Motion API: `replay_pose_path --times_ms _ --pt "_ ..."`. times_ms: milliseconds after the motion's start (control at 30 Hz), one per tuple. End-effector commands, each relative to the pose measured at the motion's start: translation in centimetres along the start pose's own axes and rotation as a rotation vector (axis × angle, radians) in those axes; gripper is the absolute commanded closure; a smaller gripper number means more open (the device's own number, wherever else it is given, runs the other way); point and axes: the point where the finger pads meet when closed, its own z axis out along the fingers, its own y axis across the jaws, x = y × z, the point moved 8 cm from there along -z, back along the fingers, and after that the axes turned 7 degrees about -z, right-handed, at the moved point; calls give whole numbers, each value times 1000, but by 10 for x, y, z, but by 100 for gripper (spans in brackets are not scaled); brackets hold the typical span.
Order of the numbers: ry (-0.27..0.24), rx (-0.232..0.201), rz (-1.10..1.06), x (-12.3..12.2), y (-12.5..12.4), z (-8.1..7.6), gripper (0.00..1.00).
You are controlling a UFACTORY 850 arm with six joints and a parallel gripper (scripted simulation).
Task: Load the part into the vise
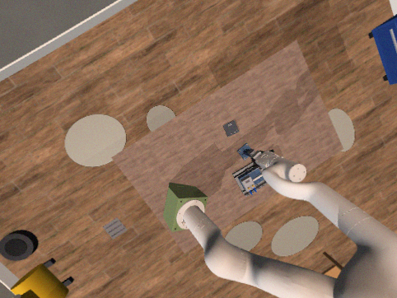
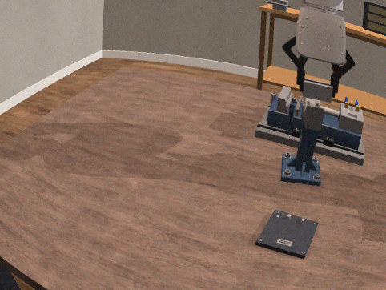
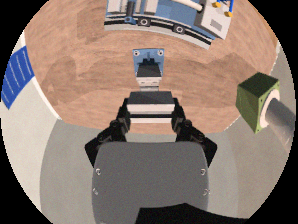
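Observation:
My gripper (image 2: pixel 318 85) is shut on the part (image 2: pixel 318 89), a grey block, and holds it just above the head of the V-block (image 2: pixel 313 114). The V-block stands on a blue post with a bolted foot, in front of the vise (image 2: pixel 320 120). I cannot tell which way the part's slot faces. The dark infeed plate (image 2: pixel 287 233) lies empty near the front. From above, my gripper (image 1: pixel 256 155) is beside the vise (image 1: pixel 249 177).
The arm's green base (image 1: pixel 181 206) stands on the table near the vise. A wooden bench (image 2: pixel 320 24) stands behind the vise. A blue bin (image 1: pixel 387 45) is at the far right. Round grey pads (image 1: pixel 95 140) lie around the table.

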Motion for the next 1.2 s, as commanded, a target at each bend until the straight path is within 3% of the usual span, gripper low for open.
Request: replay_pose_path --times_ms 0,400,1167 --pt "37 12 4 -3 1 0 100" --pt "73 8 4 -7 1 0 100" --pt "75 8 4 -7 0 -1 100"
